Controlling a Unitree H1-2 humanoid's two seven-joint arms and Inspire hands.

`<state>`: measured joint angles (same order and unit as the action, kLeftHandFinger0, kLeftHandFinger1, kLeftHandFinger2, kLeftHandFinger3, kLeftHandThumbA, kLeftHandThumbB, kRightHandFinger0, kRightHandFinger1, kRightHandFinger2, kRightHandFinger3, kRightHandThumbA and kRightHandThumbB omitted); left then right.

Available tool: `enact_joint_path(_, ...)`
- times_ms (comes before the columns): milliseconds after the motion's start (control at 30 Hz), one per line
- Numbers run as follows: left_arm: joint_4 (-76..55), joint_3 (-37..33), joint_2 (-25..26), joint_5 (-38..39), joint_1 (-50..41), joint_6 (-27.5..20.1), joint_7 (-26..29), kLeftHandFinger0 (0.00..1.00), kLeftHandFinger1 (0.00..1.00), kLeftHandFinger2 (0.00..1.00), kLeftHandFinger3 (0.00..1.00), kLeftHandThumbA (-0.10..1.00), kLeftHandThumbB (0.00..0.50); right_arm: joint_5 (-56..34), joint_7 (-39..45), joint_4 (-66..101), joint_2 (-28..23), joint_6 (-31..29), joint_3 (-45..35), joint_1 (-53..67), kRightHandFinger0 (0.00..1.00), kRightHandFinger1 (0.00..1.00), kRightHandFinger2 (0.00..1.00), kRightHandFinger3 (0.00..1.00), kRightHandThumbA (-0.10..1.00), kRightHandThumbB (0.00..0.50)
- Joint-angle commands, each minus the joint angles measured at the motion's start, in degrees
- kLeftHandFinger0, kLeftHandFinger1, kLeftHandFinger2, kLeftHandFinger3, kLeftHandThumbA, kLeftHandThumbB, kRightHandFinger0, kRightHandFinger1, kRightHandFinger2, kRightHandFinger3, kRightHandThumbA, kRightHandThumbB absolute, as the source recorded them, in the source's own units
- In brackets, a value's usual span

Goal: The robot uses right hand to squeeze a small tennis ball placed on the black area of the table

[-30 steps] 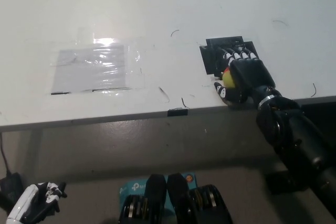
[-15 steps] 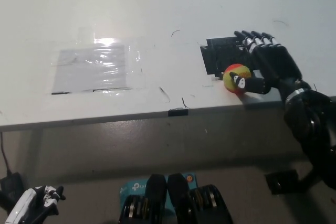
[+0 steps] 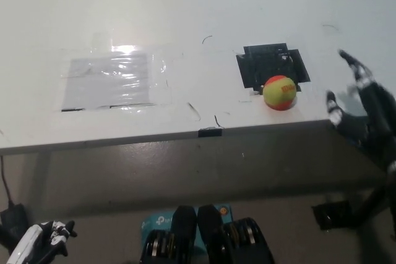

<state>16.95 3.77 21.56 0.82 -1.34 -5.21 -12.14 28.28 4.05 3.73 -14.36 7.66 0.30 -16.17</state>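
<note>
I'm looking steeply down on a matte white surface [image 3: 185, 17] that fills the upper part of the frame, its front edge running across the middle. The small tennis ball [image 3: 279, 93] sits right of centre, round and fuzzy, yellow-green across the middle with orange-red at the top and bottom edge. It rests at the lower edge of the black area [image 3: 269, 61], a flat, roughly rectangular dark patch with ragged corners that looks like tape stuck to the surface. The ball overlaps that patch's front border and lies close to the surface's front edge.

My right robot hand [image 3: 365, 112] is at the right side of the frame, black and glossy with pale tips on its fingers [image 3: 359, 69]. It is released: fingers spread apart, nothing in it, and clear daylight between it and the ball. It hangs over the surface's right front corner, near the ball but apart from it.

The left robot hand [image 3: 38, 245] rests at the lower left corner of the frame, white shell with dark fingers, well below the surface. I cannot tell from here whether it is spread or curled.

Left of centre on the surface there is a grey rectangular sheet [image 3: 108, 81] under crinkled clear film, which throws a bright glare at its top edge. A few thin dark curved marks dot the white around it. A small black tab [image 3: 209, 132] sits on the front edge.
</note>
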Motion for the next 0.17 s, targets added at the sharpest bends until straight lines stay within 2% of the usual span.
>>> enact_joint_path(0, -0.6, 0.9, 0.8, 0.4, 0.5, 0.2, 0.3, 0.00, 0.00, 0.20, 0.47, 0.64, 0.471, -11.7, -6.8, -0.6, 3.4, -10.4, -6.7, 3.6, 0.35, 0.42, 0.65, 1.00, 0.08, 0.148)
enact_joint_path(33, -0.4, 1.0, 0.8, 0.6, 0.3, 0.0, 0.4, 0.00, 0.02, 0.21, 0.47, 0.63, 0.471, -12.6, -8.1, -1.5, 4.8, -11.5, -8.4, 6.1, 0.28, 0.34, 0.53, 1.00, 0.16, 0.131)
enact_joint_path(133, -0.5, 0.9, 0.9, 0.0, 0.0, 0.0, 0.6, 0.01, 0.03, 0.24, 0.46, 0.65, 0.470, -15.3, -8.6, -3.0, 6.8, -13.4, -11.2, 8.8, 0.15, 0.20, 0.37, 0.94, 0.22, 0.104)
